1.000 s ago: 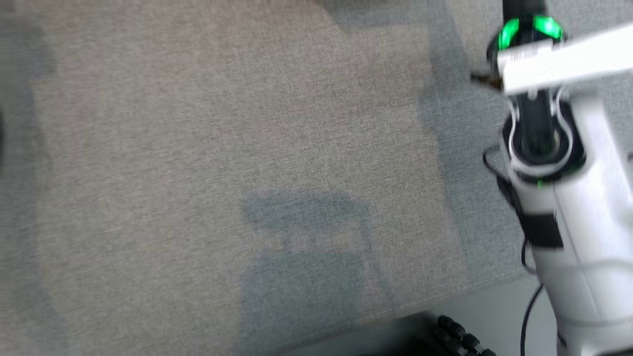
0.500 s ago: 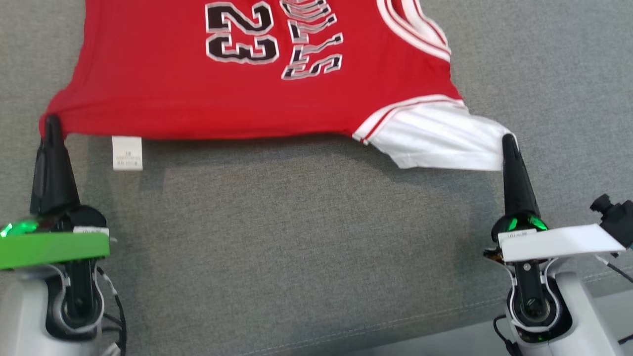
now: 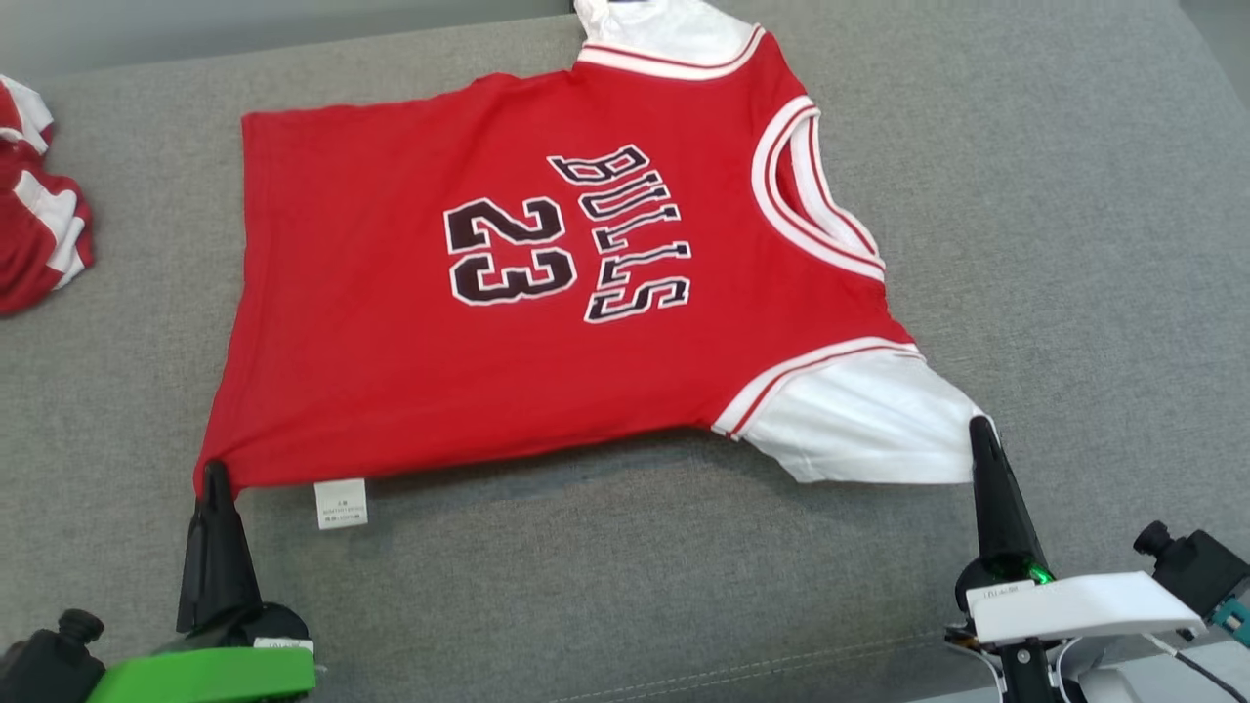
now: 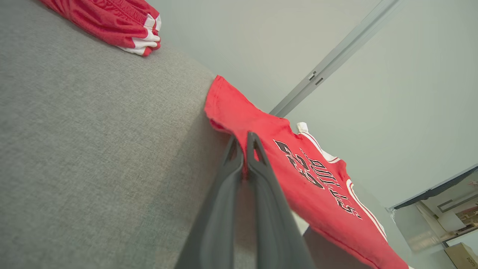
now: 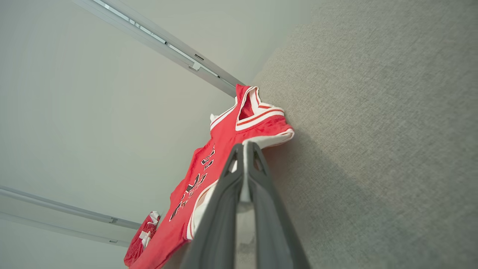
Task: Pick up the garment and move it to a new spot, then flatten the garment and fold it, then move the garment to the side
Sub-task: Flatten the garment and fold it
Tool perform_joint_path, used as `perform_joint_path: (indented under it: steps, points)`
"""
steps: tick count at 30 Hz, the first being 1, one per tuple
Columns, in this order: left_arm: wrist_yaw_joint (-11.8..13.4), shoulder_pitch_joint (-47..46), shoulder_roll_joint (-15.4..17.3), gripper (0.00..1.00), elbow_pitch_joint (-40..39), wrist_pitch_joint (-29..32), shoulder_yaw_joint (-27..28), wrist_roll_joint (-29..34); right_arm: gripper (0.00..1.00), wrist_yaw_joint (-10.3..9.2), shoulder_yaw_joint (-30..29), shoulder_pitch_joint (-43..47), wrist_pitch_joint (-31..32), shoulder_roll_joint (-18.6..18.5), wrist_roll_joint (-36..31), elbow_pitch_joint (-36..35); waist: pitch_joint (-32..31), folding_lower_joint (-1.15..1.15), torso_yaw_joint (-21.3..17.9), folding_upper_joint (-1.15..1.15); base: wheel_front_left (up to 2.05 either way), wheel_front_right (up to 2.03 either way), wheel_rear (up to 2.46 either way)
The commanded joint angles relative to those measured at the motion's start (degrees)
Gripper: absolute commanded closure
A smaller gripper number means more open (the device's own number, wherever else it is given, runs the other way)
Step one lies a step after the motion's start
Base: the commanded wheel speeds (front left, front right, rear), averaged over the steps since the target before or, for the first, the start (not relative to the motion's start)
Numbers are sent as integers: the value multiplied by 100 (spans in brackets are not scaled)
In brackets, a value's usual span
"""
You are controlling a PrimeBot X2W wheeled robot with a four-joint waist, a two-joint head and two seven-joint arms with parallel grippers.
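The garment point(image 3: 547, 293) is a red jersey with white sleeves, a black "23" and lettering, spread out, its near edge held up off the grey cushion point(image 3: 625, 586). My left gripper point(image 3: 213, 472) is shut on its near left hem corner. My right gripper point(image 3: 979, 428) is shut on the tip of the near white sleeve point(image 3: 859, 420). In the left wrist view the fingers point(image 4: 246, 149) pinch red cloth of the garment point(image 4: 298, 179). In the right wrist view the fingers point(image 5: 244, 149) pinch white cloth of the garment point(image 5: 209, 164). A white care label point(image 3: 341, 503) hangs from the near hem.
Another red and white cloth point(image 3: 39, 225) lies bunched at the cushion's far left, also seen as a bundle point(image 4: 112, 18) in the left wrist view. The cushion's front seam point(image 3: 781, 664) runs near my arms. Pale wall with rails point(image 5: 157, 37) lies behind.
My arms have drawn the jersey back toward me, so nearly all of it now shows. Both grippers still hold the same corners; the jersey's near edge is held up off the cushion.
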Motion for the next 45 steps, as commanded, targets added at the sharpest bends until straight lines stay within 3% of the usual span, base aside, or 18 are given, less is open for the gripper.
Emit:
perform_joint_path:
  steps: [1,13,24,32,45]
  points:
    - [-11,165,-39,100,-12,-4,34,-21,100,2,5,186,-26,15,48,-48,-186,1,29,0,0,0,0]
    - [-11,802,-155,100,-138,-4,-25,-49,100,2,-38,709,57,73,147,-116,-414,1,-108,0,0,0,0]
    - [-11,397,-60,100,243,-4,-240,-128,100,2,51,316,171,101,194,383,-479,1,-75,0,0,0,0]
    - [-11,-617,5,100,913,-3,-312,-479,100,2,7,-568,155,117,422,896,-267,1,-5,0,0,0,0]
    - [-11,-2050,147,100,2172,-2,-373,-312,100,2,21,-2533,45,120,354,2357,459,1,59,0,0,0,0]
